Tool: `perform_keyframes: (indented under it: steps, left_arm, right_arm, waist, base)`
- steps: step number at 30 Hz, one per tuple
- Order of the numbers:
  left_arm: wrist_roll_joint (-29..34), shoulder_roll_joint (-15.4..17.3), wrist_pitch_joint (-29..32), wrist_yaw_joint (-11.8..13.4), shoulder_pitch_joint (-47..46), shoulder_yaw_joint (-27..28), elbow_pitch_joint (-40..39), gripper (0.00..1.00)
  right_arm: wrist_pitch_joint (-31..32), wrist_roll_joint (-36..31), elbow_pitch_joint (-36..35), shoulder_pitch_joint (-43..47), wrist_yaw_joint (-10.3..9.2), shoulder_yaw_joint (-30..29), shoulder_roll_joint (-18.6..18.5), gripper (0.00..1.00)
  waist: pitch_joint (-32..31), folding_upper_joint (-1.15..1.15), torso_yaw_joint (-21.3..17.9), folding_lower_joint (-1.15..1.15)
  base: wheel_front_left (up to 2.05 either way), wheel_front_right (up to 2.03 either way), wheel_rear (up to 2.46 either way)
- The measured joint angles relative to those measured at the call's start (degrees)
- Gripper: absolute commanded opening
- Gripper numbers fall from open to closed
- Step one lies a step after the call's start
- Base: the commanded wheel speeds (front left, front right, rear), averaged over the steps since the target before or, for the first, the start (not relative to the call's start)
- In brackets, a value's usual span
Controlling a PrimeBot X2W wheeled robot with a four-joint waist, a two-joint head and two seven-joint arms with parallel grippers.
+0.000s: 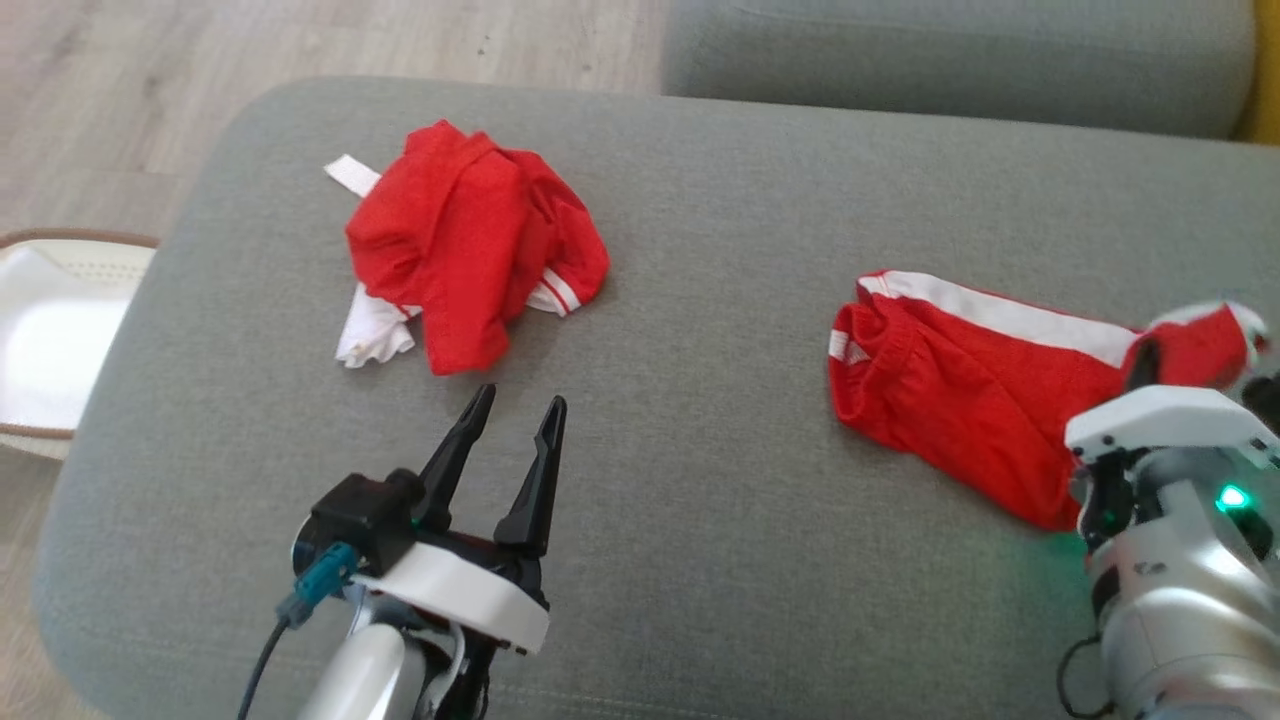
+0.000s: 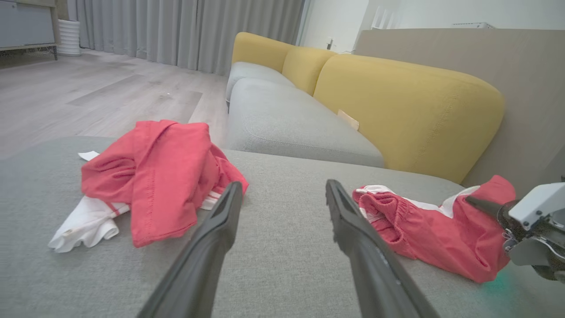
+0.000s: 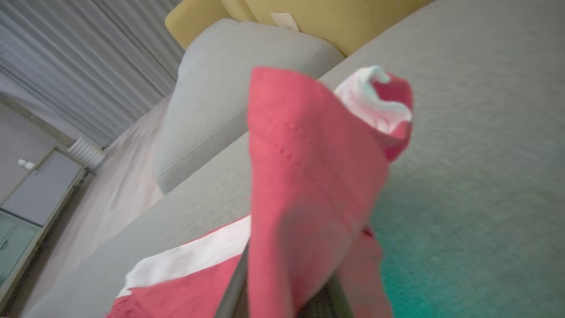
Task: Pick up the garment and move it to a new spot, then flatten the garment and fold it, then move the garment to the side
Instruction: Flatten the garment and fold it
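The right gripper (image 1: 1143, 368) pinches one corner of the red shorts (image 1: 960, 400), well to the right of the crumpled red shirt (image 1: 470, 240) on the grey cushion (image 1: 700, 560), probably to lift them away. The left gripper (image 1: 515, 415), fingers spread and empty, hovers just before that shirt.

I see my right gripper (image 3: 276, 293) clamped on the red garment (image 3: 309, 176); the cloth stands up over the dark fingers (image 3: 233, 287); its white stripe (image 3: 190, 260) trails lower left; grey cushion (image 3: 463, 154) beneath, tinted green; yellow backrest (image 3: 335, 17) beyond.
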Motion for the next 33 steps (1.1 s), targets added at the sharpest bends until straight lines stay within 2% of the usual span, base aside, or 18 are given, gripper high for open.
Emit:
perform_keyframes:
  steps: [4, 10, 16, 20, 27, 28, 29, 33]
  left_arm:
    - [0.0, 0.0, 0.0, 0.0, 1.2, 0.1, 0.2, 1.0]
    - [0.0, 0.1, 0.0, 0.0, 2.0, 0.0, 0.2, 1.0]
    - [0.0, 0.1, 0.0, 0.0, 2.0, 0.0, 0.2, 1.0]
    - [0.0, 0.1, 0.0, 0.0, 2.0, 0.0, 0.2, 1.0]
    - [0.0, 0.1, 0.0, 0.1, 2.0, 0.2, 0.2, 1.0]
    - [0.0, 0.1, 0.0, 0.1, 2.0, 0.3, 0.2, 1.0]
    - [0.0, 0.1, 0.0, 0.1, 2.0, 0.4, 0.2, 1.0]
    - [0.0, 0.1, 0.0, 0.1, 2.0, 0.4, 0.2, 1.0]
  right_arm:
    - [0.0, 3.4, -0.7, 0.0, 0.0, 6.2, 0.1, 0.0]
    - [0.1, 12.0, -0.9, -1.1, 0.0, 19.7, 0.1, 0.0]
    - [0.6, 22.6, -6.2, -0.3, 0.0, 33.2, 0.1, 0.0]
    - [0.6, 24.8, -8.0, 2.2, 0.0, 38.8, 0.2, 0.0]
    - [2.0, 26.1, -8.2, 5.7, 0.0, 45.1, 0.2, 0.0]
    - [2.3, 26.4, -8.7, 6.0, 0.0, 46.5, 0.1, 0.87]
    - [2.3, 26.8, -9.5, 6.3, 0.0, 47.9, 0.1, 1.0]
    - [3.1, 27.4, -10.8, 6.5, 0.0, 52.7, 0.2, 1.0]
  waist:
    - [-0.9, 0.0, 1.3, 0.0]
    - [-1.0, 0.0, 3.1, 0.0]
    - [-1.0, 0.0, 4.4, 0.0]
    - [-1.1, 0.0, 4.9, 0.0]
    - [-1.2, 0.0, 5.0, 0.0]
    - [-1.2, 0.0, 5.0, 0.0]
    - [-1.1, 0.0, 4.9, 0.0]
    - [-0.9, 0.0, 4.5, 0.0]
  base:
    - [0.0, 0.0, 0.0]
    - [0.0, 0.0, 0.0]
    - [0.0, 0.0, 0.0]
    - [0.0, 0.0, 0.0]
    - [0.0, 0.0, 0.0]
    - [0.0, 0.0, 0.0]
    - [0.0, 0.0, 0.0]
    - [0.0, 0.0, 0.0]
